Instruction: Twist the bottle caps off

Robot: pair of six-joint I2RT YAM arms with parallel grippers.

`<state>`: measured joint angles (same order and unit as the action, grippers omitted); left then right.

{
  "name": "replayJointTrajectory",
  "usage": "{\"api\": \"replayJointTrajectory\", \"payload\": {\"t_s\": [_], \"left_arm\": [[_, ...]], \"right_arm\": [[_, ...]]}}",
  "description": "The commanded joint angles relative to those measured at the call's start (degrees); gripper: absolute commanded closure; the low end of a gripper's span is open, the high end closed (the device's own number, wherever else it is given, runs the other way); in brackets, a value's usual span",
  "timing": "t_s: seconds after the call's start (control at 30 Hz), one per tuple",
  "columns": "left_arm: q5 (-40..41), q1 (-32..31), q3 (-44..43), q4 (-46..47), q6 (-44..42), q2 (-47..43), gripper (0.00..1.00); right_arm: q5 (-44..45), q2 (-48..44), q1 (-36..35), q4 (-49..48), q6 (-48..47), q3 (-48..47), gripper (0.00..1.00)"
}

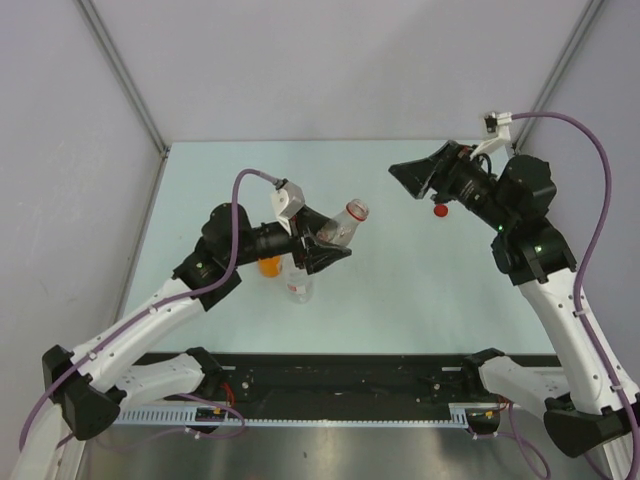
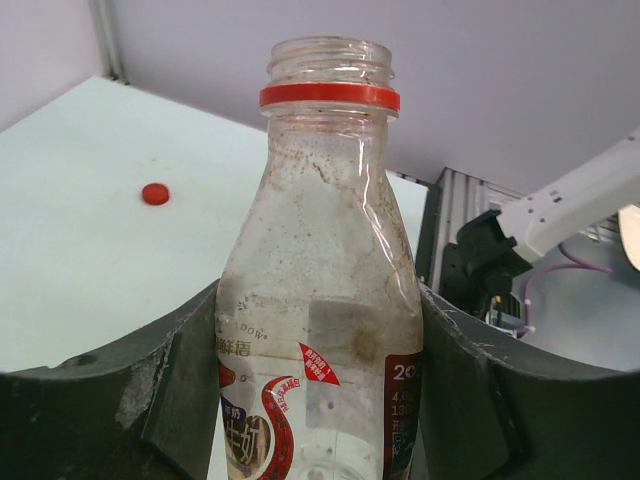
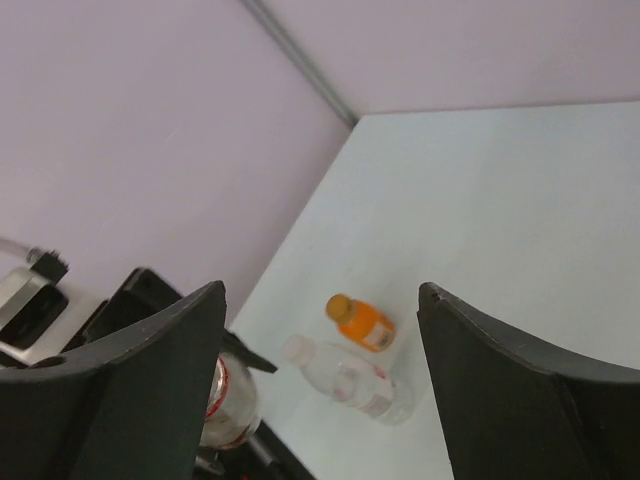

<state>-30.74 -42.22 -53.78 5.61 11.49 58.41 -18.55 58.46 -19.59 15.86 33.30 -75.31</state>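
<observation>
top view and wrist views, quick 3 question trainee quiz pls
1. True or false: the clear reddish-labelled plastic bottle in the left gripper has its cap on.
2. The small round red plastic cap lies: A on the pale table; B inside a bottle; C on a bottle.
3. How many bottles on the table have caps on?
Key: 1 false; 2 A; 3 two, the orange-filled bottle and the plain clear bottle.

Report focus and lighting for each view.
Top external: even, diffuse light, faint shadows, no glare. Left wrist: labelled bottle crisp, red cap behind it slightly soft. Right wrist: right claw dark and blurred up close; orange bottle and clear bottle soft.
</observation>
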Motion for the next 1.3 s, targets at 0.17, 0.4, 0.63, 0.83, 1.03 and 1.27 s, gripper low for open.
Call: {"api": "replayJointTrajectory", "payload": {"t_s": [0.17,0.4,0.63,0.83,1.03,1.27], "left_arm": [[-6.7,-1.8,-1.8,4.8,-2.6,0.8,1.0],[-5.8,-2.3,-3.1,2.8,-3.8,2.3,1.0],[-5.3,-2.5,-3.7,2.4,-4.5,2.7,1.0],[-5.3,-2.6,-3.9,2.9,-4.5,2.1,1.0],[-5.1,-2.7,-3.5,3.0,-4.3,1.6,1.0],[-4.2,-2.9,-3.1,2.7,-4.3,0.7,0.89]], "right_arm": [[-8.6,-1.0,-9.5,0.8,0.2,1.5,0.16],[-7.8,-1.3,-14.9,0.7,-0.2,1.5,0.1],[-4.4,-2.1,-18.8,3.4,-2.2,1.5,0.1],[-1.5,-2.6,-19.7,7.1,-3.8,1.5,0.21],[-0.7,-3.0,-20.0,6.6,-3.9,1.5,0.43],[-0.8,-3.0,-20.3,6.4,-3.9,1.5,0.66]]}}
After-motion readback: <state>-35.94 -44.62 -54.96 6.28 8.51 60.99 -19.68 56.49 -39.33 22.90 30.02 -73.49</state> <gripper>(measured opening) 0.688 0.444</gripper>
